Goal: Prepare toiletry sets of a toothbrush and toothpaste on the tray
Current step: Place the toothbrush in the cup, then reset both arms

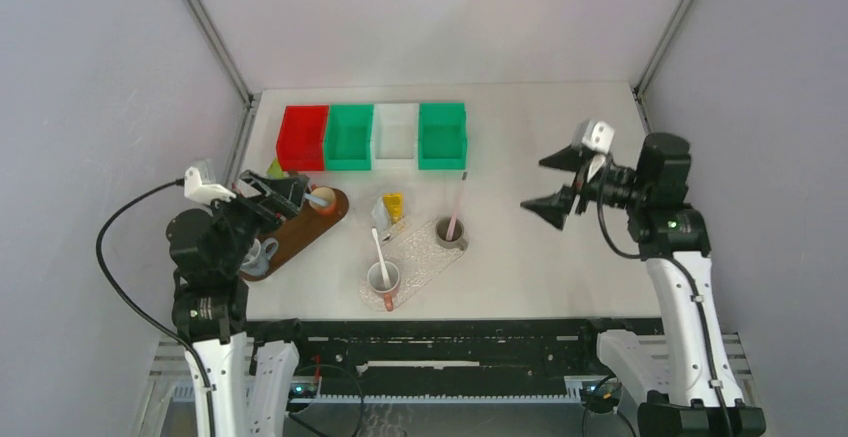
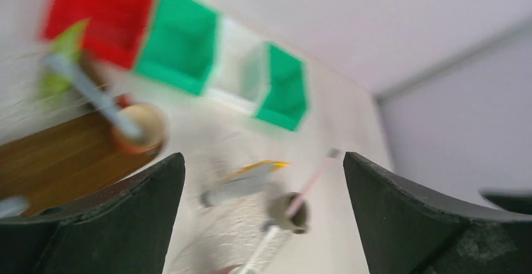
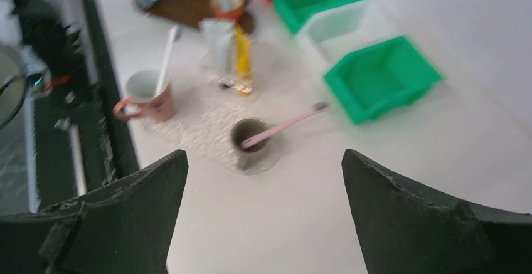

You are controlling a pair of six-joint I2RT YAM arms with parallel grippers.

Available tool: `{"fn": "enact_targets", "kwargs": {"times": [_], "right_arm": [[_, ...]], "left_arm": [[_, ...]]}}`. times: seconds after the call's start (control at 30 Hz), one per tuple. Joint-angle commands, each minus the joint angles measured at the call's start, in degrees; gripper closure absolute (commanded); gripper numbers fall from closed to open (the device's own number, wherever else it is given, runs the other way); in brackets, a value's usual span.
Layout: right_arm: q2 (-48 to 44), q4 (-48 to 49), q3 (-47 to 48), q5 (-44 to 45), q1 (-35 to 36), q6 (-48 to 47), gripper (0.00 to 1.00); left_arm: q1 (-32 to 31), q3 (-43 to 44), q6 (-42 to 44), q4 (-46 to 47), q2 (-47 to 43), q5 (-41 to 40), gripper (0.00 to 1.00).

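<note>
Hanging above the table, the left gripper [image 1: 285, 189] and the right gripper [image 1: 533, 184] both have their jaws spread wide, with nothing between the fingers.

**Key relation.** The pink brush [image 3: 285, 125] lies ahead of and below the right jaws, centred in their gap. It stands in the grey cup [image 3: 250, 137]. Its long axis is tilted, with the bristle end leaning out over the rim toward the green bin [image 3: 379, 79]. The right arm is nearer to it.

**Tubes.** The tubes [image 1: 390, 207], one yellow and one pale, sit side by side farther ahead of the right jaws, beyond the cup. From the left jaws they lie ahead and below, long axis running roughly across the gap, though that view is blurred. The left arm is nearer to them.

**Other items.**
- The white brush [image 1: 379, 247] stands in the mug [image 1: 383, 279], ahead and to the left of the right jaws.
- The mug, grey cup and tubes all rest on the clear tray [image 1: 425, 257].
- The wood tray [image 1: 300, 232] lies under the left jaws and carries an orange cup [image 1: 322, 200].

**Materials.**
- The brushes are slim, rigid sticks.
- The tubes look flat and soft, so they will probably deform under a pinch.
- The cups are round and hard.
- The clear tray has a pebbled surface.

**Status (judgement).** Each cup on the clear tray holds a brush, but the tubes are not yet paired off with the cups.
</note>
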Motion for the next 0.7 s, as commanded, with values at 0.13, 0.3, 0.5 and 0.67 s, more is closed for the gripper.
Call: {"fn": "enact_targets", "kwargs": {"times": [0.13, 0.3, 0.5, 0.67], "right_arm": [[4.31, -3.81, 33.44, 24.9, -1.52, 20.6, 0.0], [8.19, -6.71, 47.52, 20.29, -3.6, 27.42, 0.0], [11.24, -7.53, 58.4, 26.19, -4.44, 42.72, 0.0], [13.04, -9.42, 65.3, 26.5, -6.96, 43.74, 0.0]], "left_arm": [[-1.94, 18.81, -7.26, 20.09, 5.72, 24.71, 0.0], [-2.33, 26.94, -15.51, 30.73, 10.54, 25.54, 0.0], [-2.87, 34.87, -15.98, 30.95, 13.18, 26.08, 0.0], [-2.87, 35.88, -15.24, 30.67, 12.79, 25.23, 0.0]]}}
